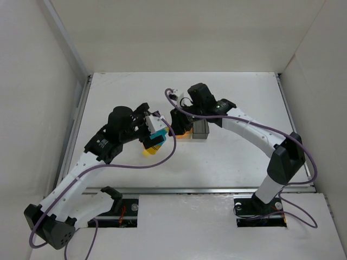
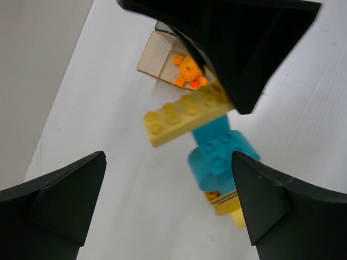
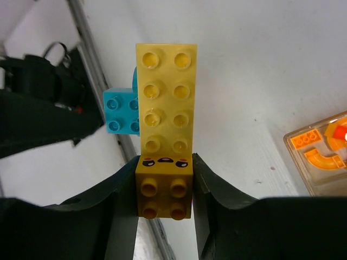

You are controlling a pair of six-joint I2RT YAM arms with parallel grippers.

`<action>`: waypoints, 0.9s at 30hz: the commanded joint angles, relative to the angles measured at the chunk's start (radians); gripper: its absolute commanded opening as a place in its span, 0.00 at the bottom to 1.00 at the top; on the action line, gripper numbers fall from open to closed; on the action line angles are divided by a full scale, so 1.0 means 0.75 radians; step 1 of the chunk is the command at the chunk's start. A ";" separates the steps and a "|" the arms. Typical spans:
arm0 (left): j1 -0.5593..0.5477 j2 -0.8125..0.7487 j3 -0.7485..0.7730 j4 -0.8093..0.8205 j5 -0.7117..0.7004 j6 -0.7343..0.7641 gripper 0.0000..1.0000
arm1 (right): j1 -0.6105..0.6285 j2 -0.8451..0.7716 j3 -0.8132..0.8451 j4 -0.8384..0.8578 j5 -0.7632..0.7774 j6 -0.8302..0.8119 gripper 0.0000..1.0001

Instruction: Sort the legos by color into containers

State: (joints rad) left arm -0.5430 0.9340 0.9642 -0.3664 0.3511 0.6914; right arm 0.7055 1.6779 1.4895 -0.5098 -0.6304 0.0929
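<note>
My right gripper (image 3: 164, 162) is shut on a yellow cube with a printed face (image 3: 162, 189). A long yellow brick (image 3: 165, 92) extends from the cube, and a teal brick (image 3: 119, 111) shows beside it. In the left wrist view the long yellow brick (image 2: 184, 116), a teal piece (image 2: 222, 157) and a dark-striped yellow piece (image 2: 225, 203) hang together under the right gripper. My left gripper (image 2: 168, 162) is open, its right finger beside the teal piece. The amber box (image 2: 162, 59) holds orange pieces and also shows in the right wrist view (image 3: 320, 157). In the top view, both grippers (image 1: 153, 136) (image 1: 178, 122) meet left of the boxes.
The joined amber box (image 1: 186, 133) and grey box (image 1: 201, 130) sit mid-table. A metal rail (image 1: 81, 114) runs along the table's left edge, with white walls on the left, back and right sides.
</note>
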 commanded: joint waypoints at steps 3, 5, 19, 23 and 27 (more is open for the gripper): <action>0.025 -0.008 0.019 -0.049 0.086 0.338 1.00 | 0.127 -0.079 0.057 -0.159 0.200 -0.275 0.00; 0.025 -0.008 0.019 -0.064 0.220 0.421 1.00 | 0.151 -0.079 0.057 -0.159 0.213 -0.291 0.00; 0.025 0.272 0.173 -0.334 0.622 0.567 0.93 | 0.178 -0.214 -0.037 -0.050 0.313 -0.308 0.00; 0.025 0.323 0.238 -0.334 0.714 0.530 0.84 | 0.192 -0.198 -0.037 -0.085 0.331 -0.320 0.00; 0.025 0.354 0.238 -0.352 0.700 0.530 0.72 | 0.205 -0.198 -0.037 -0.071 0.358 -0.320 0.00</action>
State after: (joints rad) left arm -0.5228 1.1980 1.1088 -0.5831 0.8074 1.0969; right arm 0.8467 1.5524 1.4555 -0.6228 -0.3908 -0.1326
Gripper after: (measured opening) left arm 0.737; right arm 0.431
